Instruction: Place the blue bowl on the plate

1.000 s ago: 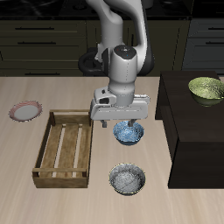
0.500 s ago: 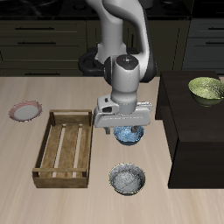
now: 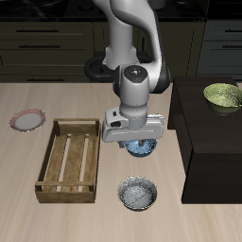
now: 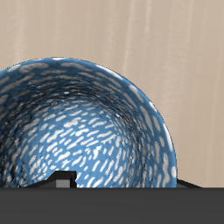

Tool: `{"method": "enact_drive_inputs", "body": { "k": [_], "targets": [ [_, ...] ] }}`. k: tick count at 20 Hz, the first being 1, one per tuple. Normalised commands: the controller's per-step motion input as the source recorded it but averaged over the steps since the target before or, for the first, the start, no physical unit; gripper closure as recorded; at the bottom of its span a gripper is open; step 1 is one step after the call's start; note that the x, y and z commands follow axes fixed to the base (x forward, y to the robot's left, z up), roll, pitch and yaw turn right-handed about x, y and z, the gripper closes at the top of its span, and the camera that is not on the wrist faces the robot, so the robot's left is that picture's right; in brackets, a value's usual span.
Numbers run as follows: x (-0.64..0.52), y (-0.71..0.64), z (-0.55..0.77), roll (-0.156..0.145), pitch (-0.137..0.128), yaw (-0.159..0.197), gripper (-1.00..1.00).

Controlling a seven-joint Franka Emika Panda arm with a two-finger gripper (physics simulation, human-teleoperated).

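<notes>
The blue bowl (image 3: 143, 146) stands on the table near its middle, mostly covered by my gripper (image 3: 135, 142), which hangs right over it and reaches down to its rim. The wrist view is filled by the bowl's blue and white mottled inside (image 4: 79, 122). The jaws look apart and hold nothing; the fingertips are mostly hidden. The plate (image 3: 27, 120) with its pinkish-red rim lies far off near the table's side edge, beyond the wooden tray.
A wooden slatted tray (image 3: 70, 159) lies between the blue bowl and the plate. A grey-white patterned bowl (image 3: 138, 193) stands nearer the table's front edge. A green bowl (image 3: 223, 95) sits on a dark raised cabinet (image 3: 213, 142) beside the table.
My gripper has come down and slightly toward the table's front, over the blue bowl, covering more of it. The bowl has moved slightly toward the cabinet.
</notes>
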Motion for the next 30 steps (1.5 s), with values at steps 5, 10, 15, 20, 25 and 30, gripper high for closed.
{"method": "enact_drive_inputs", "body": {
  "k": [5,10,15,20,25,30],
  "targets": [
    [-0.05,-0.12,0.07,0.004,-0.015,-0.046,1.0],
    [0.03,-0.11,0.13,0.0,-0.037,-0.014,1.0],
    [-0.05,-0.02,0.25,0.009,-0.048,0.003,1.0],
    [-0.16,0.0,0.23,0.017,-0.037,0.014,1.0],
    [-0.2,-0.06,0.3,0.005,-0.046,0.01,1.0],
    [-0.18,-0.01,0.25,0.017,-0.032,0.007,1.0]
  ]
}}
